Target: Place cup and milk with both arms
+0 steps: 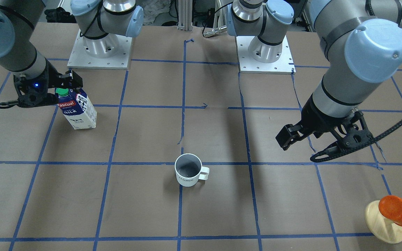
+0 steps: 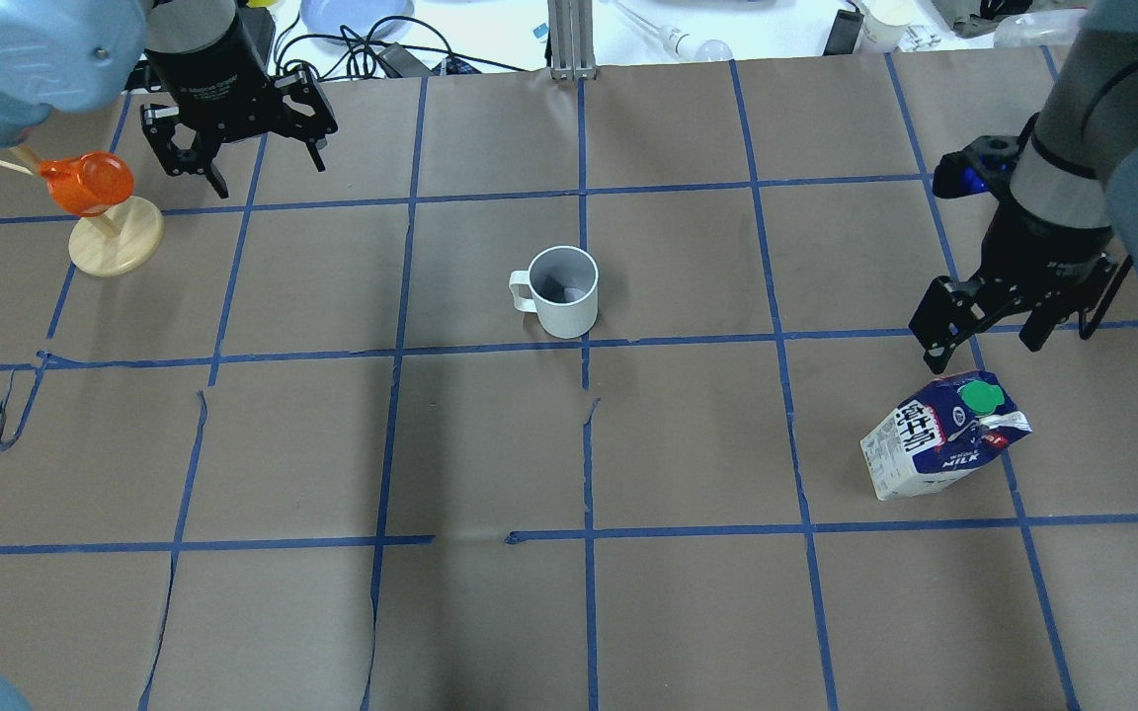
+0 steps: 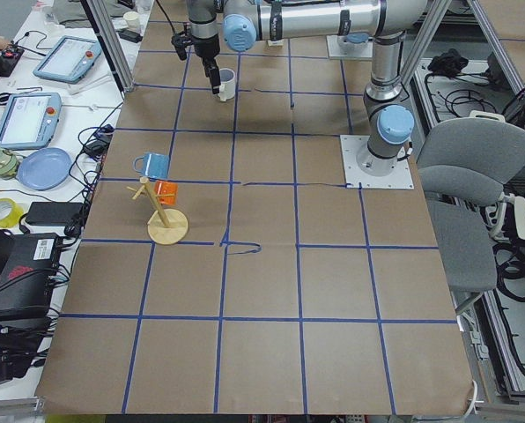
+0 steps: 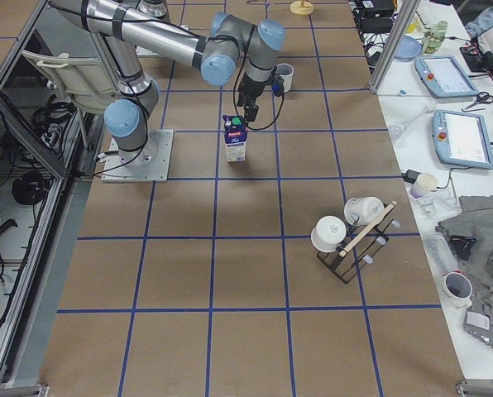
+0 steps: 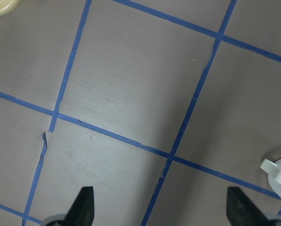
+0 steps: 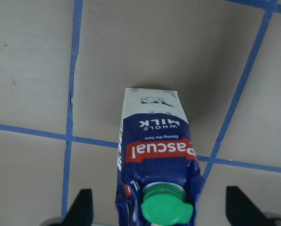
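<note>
The right gripper [image 2: 986,341] hangs spread wide over the milk carton [image 2: 939,434]. Its two fingers [image 6: 84,207] stand out to either side of the green cap with a clear gap on each side, so it holds nothing and touches nothing. The carton stands upright directly beneath it on the brown paper table [image 2: 688,612], and its red label faces up toward the wrist camera. A blue tape line [image 6: 27,131] crosses the paper under the carton.

Farther out from that gripper, well apart and toward the middle of the table, sits the white cup [image 2: 566,291]. It is upright with its mouth up and its handle pointing toward the left arm's side.

The left gripper [image 2: 268,176] is also opened wide and empty, hovering over bare paper and tape. From its wrist camera the cup's handle and part of its body show at the frame edge, beyond one finger — the cup is well clear of it, off toward the table's centre. On the other side of this gripper, quite near, an orange cup [image 2: 85,183] hangs on a wooden stand [image 2: 117,247] with a round base.
</note>
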Action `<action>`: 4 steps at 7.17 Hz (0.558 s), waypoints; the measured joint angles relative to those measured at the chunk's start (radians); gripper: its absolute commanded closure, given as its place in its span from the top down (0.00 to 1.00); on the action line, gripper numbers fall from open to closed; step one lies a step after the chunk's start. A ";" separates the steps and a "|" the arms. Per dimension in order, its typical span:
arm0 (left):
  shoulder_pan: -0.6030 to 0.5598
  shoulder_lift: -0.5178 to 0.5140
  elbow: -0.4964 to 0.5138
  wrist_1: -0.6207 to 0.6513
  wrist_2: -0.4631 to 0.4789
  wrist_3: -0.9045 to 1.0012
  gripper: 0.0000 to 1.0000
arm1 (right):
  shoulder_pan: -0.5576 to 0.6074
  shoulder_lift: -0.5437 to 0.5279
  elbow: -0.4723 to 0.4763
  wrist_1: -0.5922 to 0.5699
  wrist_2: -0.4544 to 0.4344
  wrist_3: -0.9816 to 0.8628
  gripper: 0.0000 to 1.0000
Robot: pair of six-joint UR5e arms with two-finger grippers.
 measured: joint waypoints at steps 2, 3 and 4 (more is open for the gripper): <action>-0.007 0.039 -0.044 0.003 -0.014 0.002 1.00 | -0.002 -0.001 0.081 -0.065 -0.042 0.002 0.78; -0.011 0.052 -0.059 -0.002 -0.017 -0.001 1.00 | -0.002 -0.002 0.092 -0.065 -0.078 0.003 0.67; -0.013 0.063 -0.074 -0.005 -0.018 -0.003 1.00 | -0.002 -0.003 0.096 -0.055 -0.096 0.004 0.53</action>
